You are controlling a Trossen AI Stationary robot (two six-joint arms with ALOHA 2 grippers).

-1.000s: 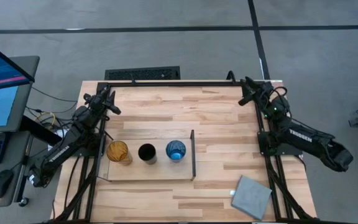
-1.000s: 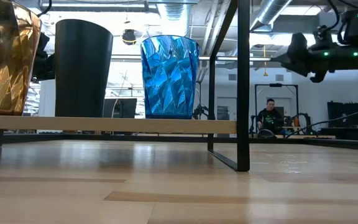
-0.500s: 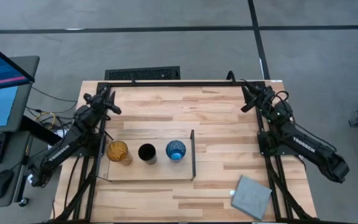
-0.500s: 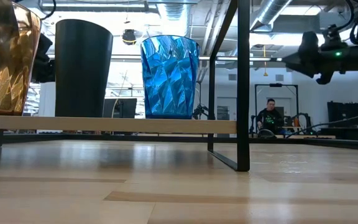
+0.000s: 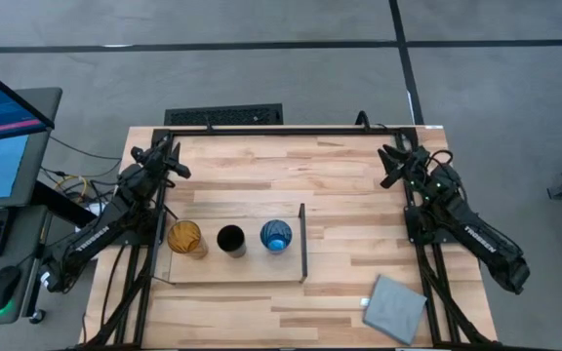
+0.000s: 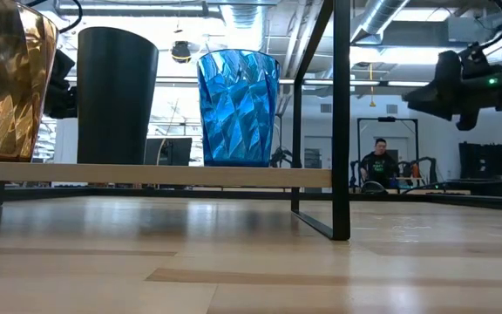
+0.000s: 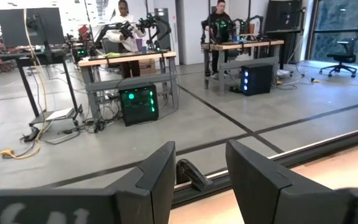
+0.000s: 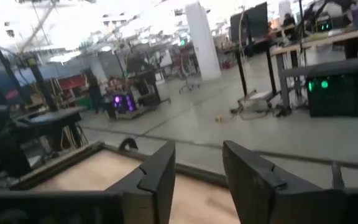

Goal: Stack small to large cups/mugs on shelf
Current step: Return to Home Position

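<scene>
An orange tumbler (image 5: 185, 238), a black cup (image 5: 230, 239) and a blue cup (image 5: 275, 236) stand upright in a row on the plywood shelf (image 5: 232, 269), whose dark upright wall (image 5: 302, 242) is at its right end. They also show in the low view: orange (image 6: 7, 83), black (image 6: 116, 96), blue (image 6: 238, 109). My left gripper (image 5: 176, 162) is open and empty at the table's far left; its own view (image 7: 201, 165) shows the gap. My right gripper (image 5: 390, 166) is open and empty at the far right, seen in its own view (image 8: 197, 168).
A grey square pad (image 5: 395, 308) lies at the table's near right corner. A black frame rail (image 5: 281, 130) runs along the table's far edge. Bare wood lies between the shelf wall and the right arm. A person (image 6: 375, 166) sits far behind the table.
My right arm has swung back: its gripper has gone a little toward the table's near and right edges, and the arm's outer end has drawn in toward its base. The cups and the left arm have kept still.
</scene>
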